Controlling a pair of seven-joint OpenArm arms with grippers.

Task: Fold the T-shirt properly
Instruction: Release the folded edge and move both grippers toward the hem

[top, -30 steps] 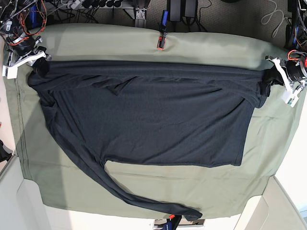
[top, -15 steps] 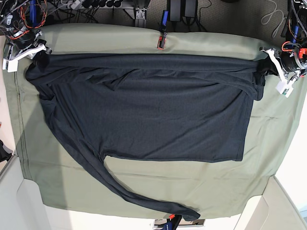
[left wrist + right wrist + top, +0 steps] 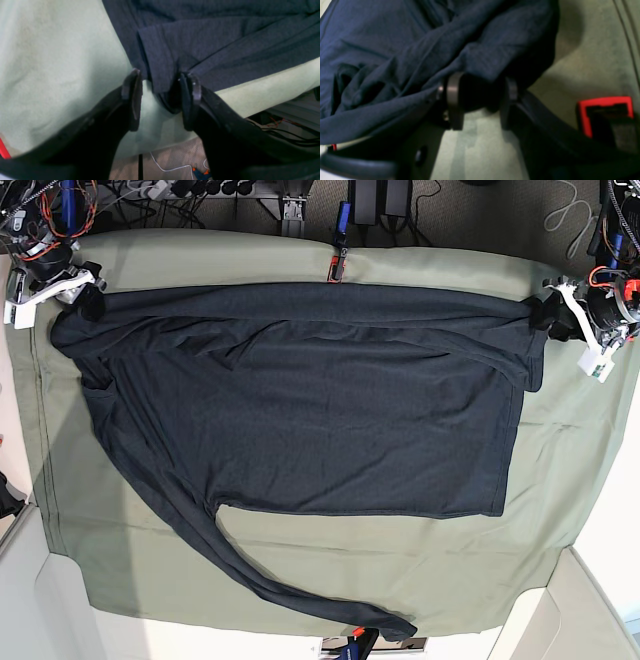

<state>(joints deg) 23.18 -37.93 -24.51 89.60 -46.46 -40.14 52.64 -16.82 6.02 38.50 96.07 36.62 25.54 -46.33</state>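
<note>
Near edge: one long sleeve (image 3: 300, 595) trailing across the green sheet (image 3: 120, 570). Mid-table: T-shirt (image 3: 310, 410) spread flat. Far corners: left gripper (image 3: 160, 97) and right gripper (image 3: 480, 105), jaws spread, folded shirt edge lying loose between fingers.

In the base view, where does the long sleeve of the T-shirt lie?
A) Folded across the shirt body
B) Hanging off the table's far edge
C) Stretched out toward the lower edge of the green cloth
C: the sleeve of the T-shirt runs diagonally to the green cloth bottom edge.
</note>
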